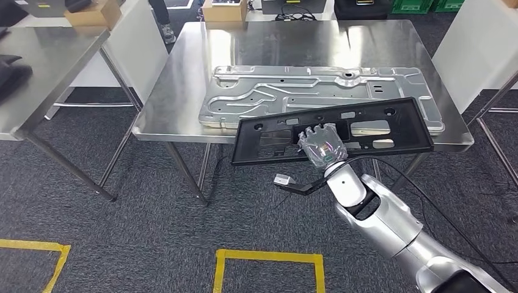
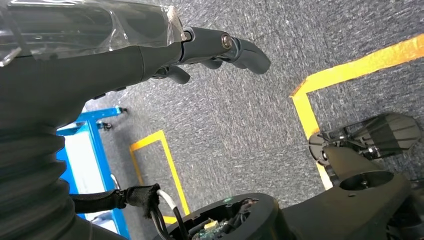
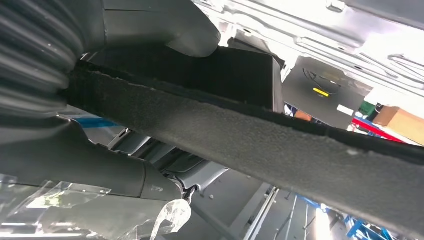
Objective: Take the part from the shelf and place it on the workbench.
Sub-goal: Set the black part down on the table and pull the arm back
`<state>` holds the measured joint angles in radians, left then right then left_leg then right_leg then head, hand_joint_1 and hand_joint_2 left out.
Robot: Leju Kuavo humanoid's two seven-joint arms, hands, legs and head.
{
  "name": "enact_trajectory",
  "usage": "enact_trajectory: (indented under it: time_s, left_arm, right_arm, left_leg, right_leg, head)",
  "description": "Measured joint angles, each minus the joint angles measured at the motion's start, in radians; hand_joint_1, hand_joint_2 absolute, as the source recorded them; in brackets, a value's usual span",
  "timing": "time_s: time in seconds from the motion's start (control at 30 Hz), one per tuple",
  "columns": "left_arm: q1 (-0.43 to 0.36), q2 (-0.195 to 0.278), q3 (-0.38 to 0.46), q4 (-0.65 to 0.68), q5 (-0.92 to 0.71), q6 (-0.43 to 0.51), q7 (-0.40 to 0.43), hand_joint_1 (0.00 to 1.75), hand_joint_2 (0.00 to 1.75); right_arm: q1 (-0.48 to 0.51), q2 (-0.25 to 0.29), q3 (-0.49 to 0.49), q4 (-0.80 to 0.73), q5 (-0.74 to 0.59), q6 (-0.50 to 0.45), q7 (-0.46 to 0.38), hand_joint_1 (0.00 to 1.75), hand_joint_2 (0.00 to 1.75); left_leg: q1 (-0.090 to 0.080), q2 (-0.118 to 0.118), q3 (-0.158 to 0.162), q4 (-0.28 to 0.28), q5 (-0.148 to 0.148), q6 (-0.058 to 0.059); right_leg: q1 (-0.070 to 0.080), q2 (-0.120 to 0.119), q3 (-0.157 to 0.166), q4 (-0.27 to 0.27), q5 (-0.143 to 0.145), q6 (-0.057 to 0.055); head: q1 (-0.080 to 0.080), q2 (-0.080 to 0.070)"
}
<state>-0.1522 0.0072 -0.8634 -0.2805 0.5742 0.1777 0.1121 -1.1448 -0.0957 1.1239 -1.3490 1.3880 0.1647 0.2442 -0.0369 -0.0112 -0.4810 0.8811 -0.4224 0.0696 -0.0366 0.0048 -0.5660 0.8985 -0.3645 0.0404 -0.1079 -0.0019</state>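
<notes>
Right hand: wrapped in clear plastic, the right hand (image 1: 322, 145) grips the near long edge of a black frame (image 1: 391, 122) (a long, flat panel with several cut-outs).
Black frame: held roughly level and slightly tilted, spreading out to both sides of the hand; its far edge overlaps the near edge of the steel workbench (image 1: 183, 85), and whether it touches the top cannot be told.
Wrist close-up: the frame's rough, dark edge (image 3: 280, 145) crosses between the thick grey thumb (image 3: 165, 25) and the dark fingers (image 3: 100, 170).
Beyond the hand: a large silver metal plate (image 1: 317, 91) lies flat on the workbench, just past the frame.
Left hand: the left hand (image 2: 150, 55) hangs over grey carpet marked with yellow tape (image 2: 360, 67); its fingers (image 2: 240, 50) are gently curved, apart, and hold nothing.
Left of the hand: a second steel table (image 1: 49, 67) stands well apart.
</notes>
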Motion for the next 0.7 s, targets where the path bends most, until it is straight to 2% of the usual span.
enact_trajectory:
  time_s: [0.03, 0.07, 0.13, 0.17, 0.2, 0.23, 0.3, 0.33, 0.37, 0.43, 0.5, 0.53, 0.57, 0.63, 0.67, 0.7]
  left_arm:
    - [-0.001, 0.001, 0.0, 0.0, 0.0, 0.0, 0.0, 0.0, 1.75]
    - [-0.004, 0.0, 0.0, 0.0, 0.001, -0.001, -0.001, 0.0, 1.75]
    - [-0.012, -0.002, 0.001, 0.0, 0.003, -0.003, -0.002, 0.0, 1.75]
    - [-0.015, -0.003, 0.001, 0.0, 0.003, -0.004, -0.003, 0.0, 1.75]
    - [-0.017, -0.005, 0.001, 0.0, 0.003, -0.005, -0.003, 0.0, 1.75]
    - [-0.016, -0.007, 0.0, 0.0, 0.002, -0.005, -0.003, 0.0, 1.75]
    - [-0.011, -0.007, 0.0, 0.0, 0.001, -0.004, -0.002, 0.0, 1.75]
    - [-0.008, -0.006, -0.001, 0.0, 0.001, -0.004, -0.001, 0.0, 1.75]
    - [-0.005, -0.005, -0.001, 0.001, 0.001, -0.003, 0.0, 0.0, 1.75]
    - [-0.002, -0.005, -0.001, 0.001, 0.002, -0.001, 0.0, 0.0, 1.75]
    - [-0.002, -0.006, -0.001, 0.001, 0.003, 0.0, 0.0, 0.0, 1.75]
    - [-0.002, -0.006, -0.001, 0.001, 0.003, 0.001, 0.0, 0.0, 1.75]
    - [-0.001, -0.007, -0.001, 0.001, 0.003, 0.001, 0.0, 0.0, 1.75]
    - [0.0, -0.009, -0.001, 0.001, 0.003, 0.002, 0.0, 0.0, 1.75]
    - [0.0, -0.01, -0.001, 0.001, 0.003, 0.002, 0.0, 0.0, 1.75]
    - [0.001, -0.011, -0.002, 0.001, 0.003, 0.003, 0.0, 0.0, 1.75]
  right_arm:
    - [0.0, 0.001, 0.001, 0.0, 0.0, -0.001, 0.0, 1.75, 1.75]
    - [-0.001, 0.001, 0.001, 0.0, 0.0, -0.001, 0.001, 1.75, 1.75]
    - [0.002, 0.001, 0.003, 0.002, 0.0, -0.002, 0.001, 1.75, 1.75]
    - [0.004, 0.001, 0.004, 0.003, -0.001, -0.002, 0.001, 1.75, 1.75]
    - [0.007, 0.001, 0.005, 0.004, -0.001, -0.002, 0.001, 1.75, 1.75]
    - [0.008, 0.001, 0.007, 0.004, -0.002, -0.002, 0.001, 1.75, 1.75]
    - [0.007, 0.001, 0.008, 0.005, -0.002, -0.003, 0.002, 1.75, 1.75]
    - [0.005, 0.001, 0.008, 0.005, -0.002, -0.004, 0.003, 1.75, 1.75]
    - [0.003, 0.0, 0.008, 0.005, -0.002, -0.005, 0.003, 1.75, 1.75]
    - [0.003, 0.0, 0.008, 0.007, -0.002, -0.007, 0.004, 1.75, 1.75]
    - [0.003, 0.0, 0.008, 0.008, -0.003, -0.008, 0.004, 1.75, 1.75]
    - [0.002, 0.0, 0.008, 0.008, -0.003, -0.009, 0.004, 1.75, 1.75]
    - [0.001, 0.0, 0.008, 0.009, -0.003, -0.011, 0.004, 1.75, 1.75]
    - [0.002, 0.0, 0.01, 0.01, -0.002, -0.014, 0.005, 1.75, 1.75]
    - [0.005, 0.0, 0.01, 0.011, -0.002, -0.015, 0.005, 1.75, 1.75]
    - [0.008, -0.001, 0.011, 0.013, -0.003, -0.015, 0.005, 1.75, 1.75]
  left_leg:
    - [0.003, 0.001, -0.021, 0.046, -0.024, -0.009]
    - [0.008, 0.003, -0.055, 0.116, -0.056, -0.018]
    - [0.017, 0.006, -0.139, 0.274, -0.114, -0.029]
    - [0.018, 0.007, -0.166, 0.319, -0.122, -0.029]
    - [0.018, 0.007, -0.173, 0.321, -0.11, -0.025]
    - [0.016, 0.006, -0.158, 0.28, -0.077, -0.017]
    - [0.004, 0.006, -0.087, 0.112, 0.014, 0.013]
    - [-0.004, 0.006, -0.056, 0.036, 0.046, 0.028]
    - [-0.012, 0.007, -0.036, -0.014, 0.064, 0.038]
    - [-0.018, 0.009, -0.029, -0.038, 0.064, 0.043]
    - [-0.012, 0.009, -0.018, -0.049, 0.068, 0.036]
    - [-0.008, 0.009, -0.011, -0.054, 0.07, 0.034]
    - [-0.005, 0.009, -0.004, -0.059, 0.072, 0.032]
    - [-0.005, 0.008, 0.001, -0.058, 0.067, 0.035]
    - [-0.006, 0.007, 0.003, -0.057, 0.064, 0.035]
    - [-0.006, 0.006, 0.006, -0.057, 0.06, 0.035]
  right_leg:
    - [-0.002, -0.001, 0.003, -0.002, -0.001, -0.002]
    - [-0.002, -0.003, 0.006, -0.003, -0.002, -0.003]
    - [-0.001, -0.006, 0.008, -0.004, -0.005, -0.002]
    - [0.0, -0.008, 0.01, -0.004, -0.007, -0.002]
    - [0.002, -0.008, 0.014, -0.004, -0.01, -0.002]
    - [0.005, -0.008, 0.019, -0.005, -0.012, -0.003]
    - [0.008, -0.006, 0.032, -0.012, -0.015, -0.004]
    - [0.009, -0.004, 0.037, -0.017, -0.015, -0.005]
    - [0.009, -0.003, 0.039, -0.02, -0.016, -0.004]
    - [0.01, -0.002, 0.039, -0.023, -0.018, 0.001]
    - [0.013, -0.004, 0.036, -0.012, -0.028, 0.008]
    - [0.015, -0.005, 0.025, 0.016, -0.044, 0.011]
    - [0.016, -0.005, 0.0, 0.07, -0.07, 0.013]
    - [0.018, -0.004, -0.085, 0.228, -0.134, 0.014]
    - [0.018, -0.004, -0.127, 0.297, -0.152, 0.014]
    - [0.019, -0.004, -0.154, 0.33, -0.15, 0.014]
  head:
    - [0.0, 0.0]
    - [0.0, 0.0]
    - [0.0, 0.0]
    - [0.0, 0.0]
    - [0.0, 0.0]
    - [0.0, 0.0]
    - [0.0, 0.0]
    - [0.0, 0.0]
    - [0.0, 0.0]
    - [0.0, 0.0]
    - [0.0, 0.0]
    - [0.0, 0.0]
    - [0.0, 0.0]
    - [0.0, 0.0]
    - [0.0, 0.0]
    - [0.0, 0.0]
